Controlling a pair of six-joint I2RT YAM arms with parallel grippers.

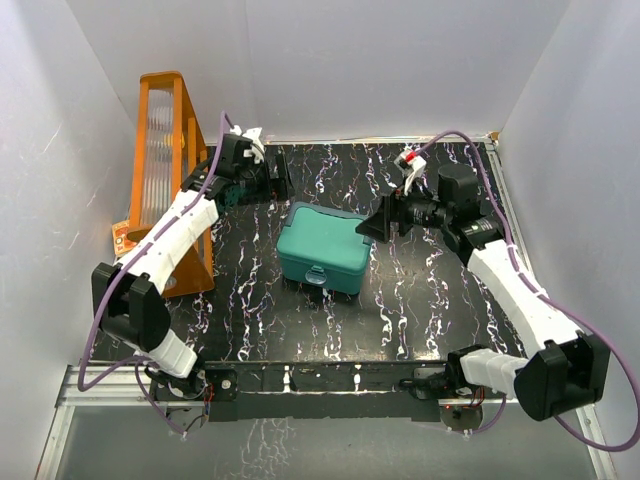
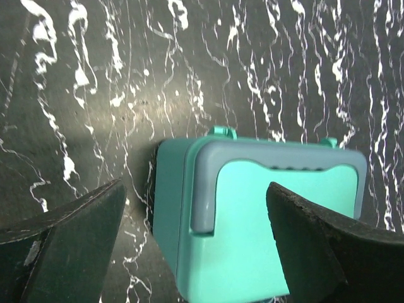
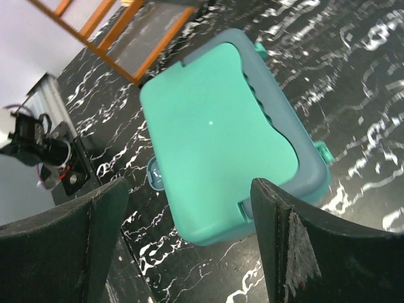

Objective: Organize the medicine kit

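Both gaping, empty, left claw, right claw, shut medicine kit, latch unseen from left wrist

Robotics lab, a closed-in test cell. The back and both sides are boxed in by plain white panel walls. A black counter with white marble-like veining fills the floor of the cell. A bare aluminium frame rail runs along the near edge. Two white-and-black robot arms are bolted there, left arm and right arm. Loose purple cables loop from the bases up along them. Staged props: a tall orange slatted rack at the left wall, and a teal-green plastic box with rounded corners mid-counter.
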